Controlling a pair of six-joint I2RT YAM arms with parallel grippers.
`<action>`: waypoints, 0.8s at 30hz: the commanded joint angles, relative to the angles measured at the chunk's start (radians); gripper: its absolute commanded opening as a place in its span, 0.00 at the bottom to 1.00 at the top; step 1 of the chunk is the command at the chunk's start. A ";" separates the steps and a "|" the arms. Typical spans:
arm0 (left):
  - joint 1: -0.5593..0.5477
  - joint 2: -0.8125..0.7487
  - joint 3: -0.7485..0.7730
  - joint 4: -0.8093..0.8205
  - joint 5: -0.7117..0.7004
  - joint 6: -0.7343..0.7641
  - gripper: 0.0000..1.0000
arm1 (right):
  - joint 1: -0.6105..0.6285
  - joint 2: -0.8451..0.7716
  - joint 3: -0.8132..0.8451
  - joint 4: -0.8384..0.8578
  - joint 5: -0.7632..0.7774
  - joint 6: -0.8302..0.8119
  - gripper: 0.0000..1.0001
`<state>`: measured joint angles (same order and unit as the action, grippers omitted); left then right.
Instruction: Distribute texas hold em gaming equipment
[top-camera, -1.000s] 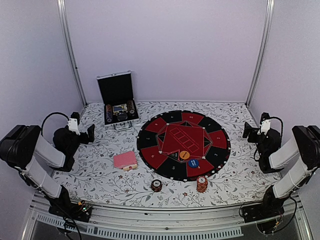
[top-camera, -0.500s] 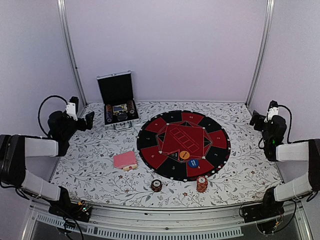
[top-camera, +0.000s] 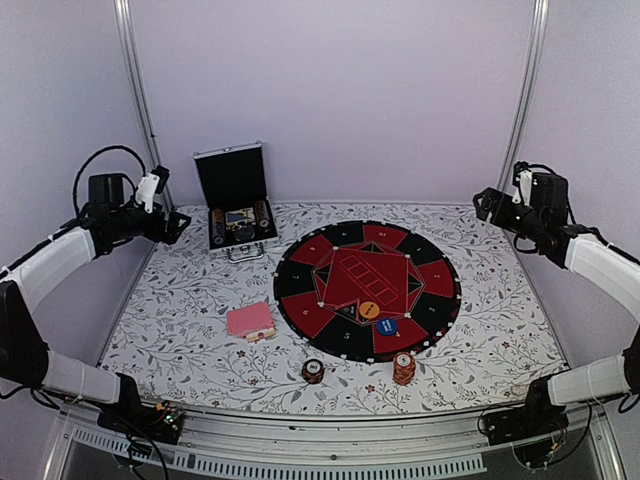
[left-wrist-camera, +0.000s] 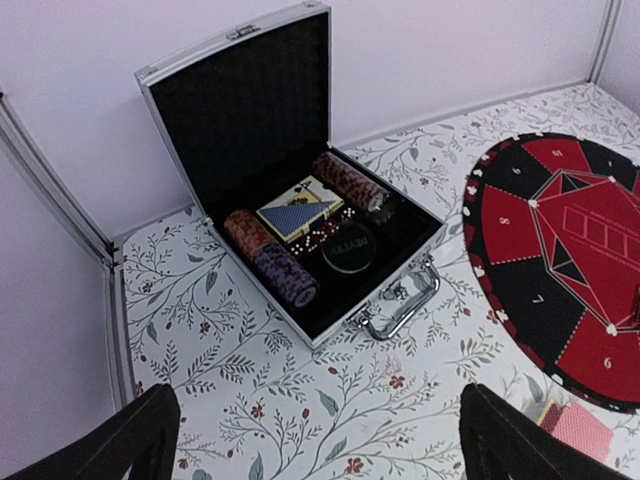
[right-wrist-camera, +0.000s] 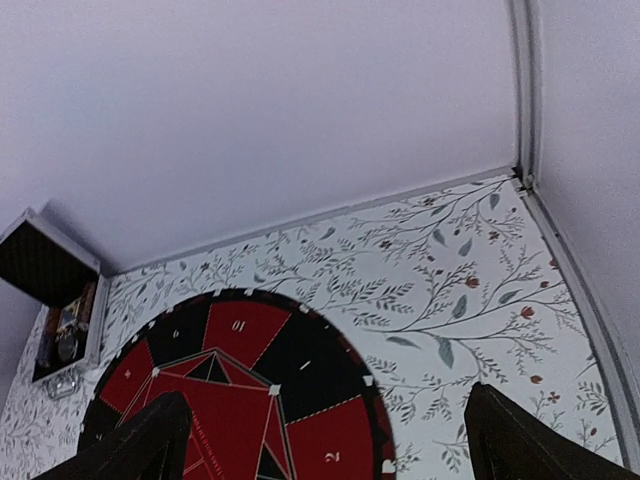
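Note:
A pink-red-backed card deck lies on the table left of the round mat; a corner of it shows in the left wrist view. An orange-red chip stack and a dark red chip stack stand near the front edge. My left gripper is open and empty, raised at the far left beside the case; its fingertips frame bare cloth. My right gripper is open and empty, raised at the far right, with its fingertips above bare cloth to the right of the mat.
An open silver-edged black case of chips stands at the back left and fills the left wrist view. The round black-and-red mat holds an orange disc and a blue disc. Frame posts stand at both back corners.
Both arms have lifted and swung towards the back: the left gripper towards the case, the right gripper towards the far right corner. Cards and chips have not moved.

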<state>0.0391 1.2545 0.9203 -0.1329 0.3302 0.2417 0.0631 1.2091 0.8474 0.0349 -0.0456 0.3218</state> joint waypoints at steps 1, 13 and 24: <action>0.011 0.012 0.145 -0.355 0.042 0.083 1.00 | 0.243 0.091 0.204 -0.356 0.020 -0.058 0.99; 0.015 0.048 0.226 -0.524 0.070 0.064 1.00 | 0.734 0.505 0.415 -0.427 0.100 -0.036 0.94; 0.025 0.048 0.274 -0.571 0.097 0.065 1.00 | 0.837 0.784 0.564 -0.460 0.126 -0.058 0.82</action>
<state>0.0532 1.3113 1.1572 -0.6731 0.4026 0.3031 0.9073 1.9697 1.3712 -0.4046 0.0578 0.2691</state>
